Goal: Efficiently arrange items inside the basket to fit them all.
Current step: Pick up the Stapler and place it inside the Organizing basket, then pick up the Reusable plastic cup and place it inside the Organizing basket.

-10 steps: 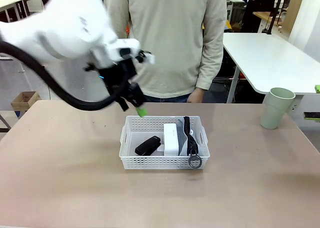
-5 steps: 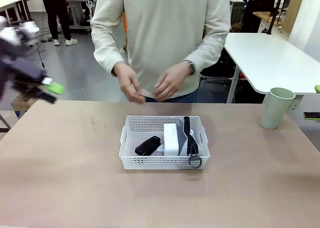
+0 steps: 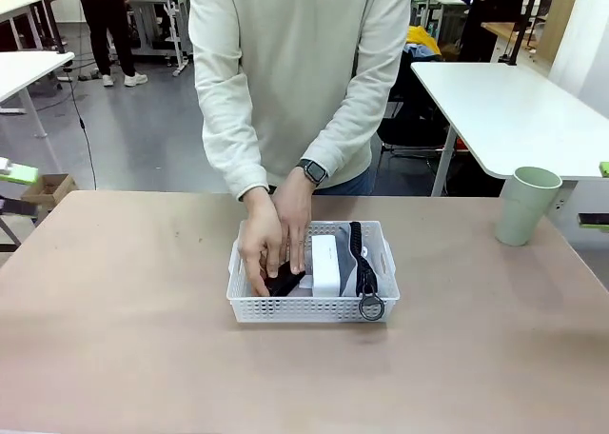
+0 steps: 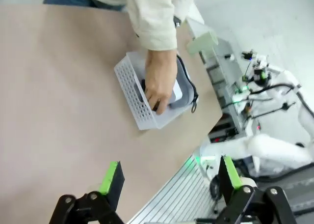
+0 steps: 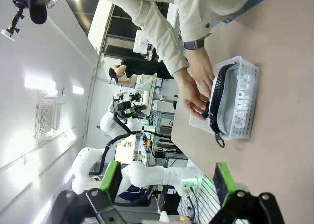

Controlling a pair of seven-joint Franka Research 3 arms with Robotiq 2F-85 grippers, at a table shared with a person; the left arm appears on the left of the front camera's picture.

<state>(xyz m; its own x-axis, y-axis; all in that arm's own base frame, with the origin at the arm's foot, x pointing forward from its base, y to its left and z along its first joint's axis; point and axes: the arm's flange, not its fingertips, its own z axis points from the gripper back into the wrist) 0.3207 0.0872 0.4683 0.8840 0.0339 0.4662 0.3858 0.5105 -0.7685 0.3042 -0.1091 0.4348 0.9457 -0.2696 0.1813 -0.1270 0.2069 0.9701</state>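
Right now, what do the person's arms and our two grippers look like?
The person wears a cream long-sleeved top with loose sleeves and a dark wristwatch on one wrist. The left gripper and right gripper look alike: black, jointed two-finger frames with visible pivot bolts, each finger faced with bright green pads.

The room is big, with a grey floor (image 3: 143,139). A wide brown table (image 3: 114,339) is at the front. Behind it on the right stands a long white table (image 3: 514,110). Another white table (image 3: 29,68) is on the left. A small cardboard box (image 3: 52,191) sits on the floor near it. The ceiling (image 5: 24,47) is white, with bright lights (image 5: 38,81).
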